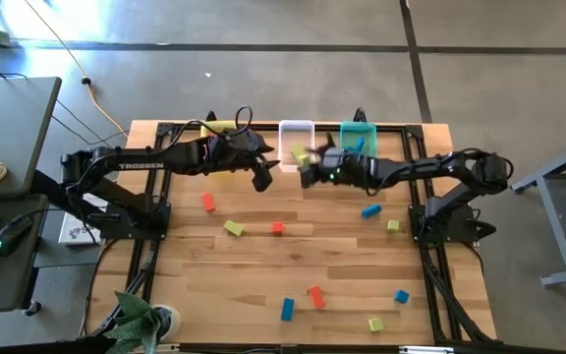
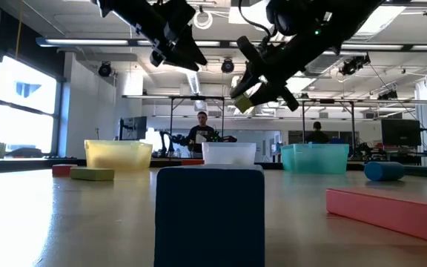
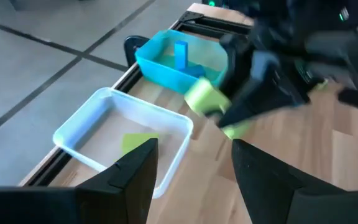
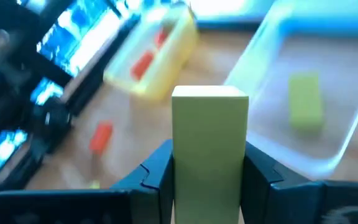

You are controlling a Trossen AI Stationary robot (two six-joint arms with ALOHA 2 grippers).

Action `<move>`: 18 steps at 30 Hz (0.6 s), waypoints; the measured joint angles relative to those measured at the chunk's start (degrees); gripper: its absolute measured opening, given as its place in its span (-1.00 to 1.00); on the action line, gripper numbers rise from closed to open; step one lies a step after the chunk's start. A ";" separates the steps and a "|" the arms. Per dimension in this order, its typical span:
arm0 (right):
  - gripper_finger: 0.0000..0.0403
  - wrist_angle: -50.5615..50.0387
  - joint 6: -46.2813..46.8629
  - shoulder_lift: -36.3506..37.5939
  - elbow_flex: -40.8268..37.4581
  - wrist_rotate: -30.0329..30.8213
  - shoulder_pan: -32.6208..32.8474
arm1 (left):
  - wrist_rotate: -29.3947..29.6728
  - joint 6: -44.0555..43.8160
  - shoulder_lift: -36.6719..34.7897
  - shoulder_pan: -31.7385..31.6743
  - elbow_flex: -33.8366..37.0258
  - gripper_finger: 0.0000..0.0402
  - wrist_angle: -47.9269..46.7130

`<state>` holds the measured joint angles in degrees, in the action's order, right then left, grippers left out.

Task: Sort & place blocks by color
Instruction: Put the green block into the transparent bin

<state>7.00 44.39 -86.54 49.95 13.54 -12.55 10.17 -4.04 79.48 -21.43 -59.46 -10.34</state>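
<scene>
1. Table [image 1: 263, 265]: its wide near half is open, with scattered blocks [image 1: 314, 296].
2. Yellow bin [image 2: 117, 154], clear bin [image 1: 296, 133] and teal bin [image 1: 358, 133] line the far edge.
3. Left gripper [image 1: 261, 181] hangs spread and empty near the clear bin.
4. Right gripper [image 4: 209, 163] clamps a yellow-green block [image 4: 209, 146] beside the clear bin; the block hides its fingertips.
</scene>
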 joint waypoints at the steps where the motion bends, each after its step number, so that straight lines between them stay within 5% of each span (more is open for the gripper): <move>1: -0.49 1.45 -1.64 0.00 0.00 0.05 -1.13 | 0.07 -0.11 0.00 -0.40 0.00 -0.04 -0.25; 11: -0.49 15.55 -25.50 -0.10 0.06 -2.58 -9.66 | 1.35 -6.69 0.00 -3.69 0.00 -0.04 -6.32; 18: -0.49 10.42 -32.65 -6.75 6.65 -10.20 -13.33 | 0.95 -8.01 0.57 -4.17 0.09 -0.04 -10.16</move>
<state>17.42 11.74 -93.29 56.60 3.33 -25.88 11.13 -12.05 80.05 -25.61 -59.37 -20.50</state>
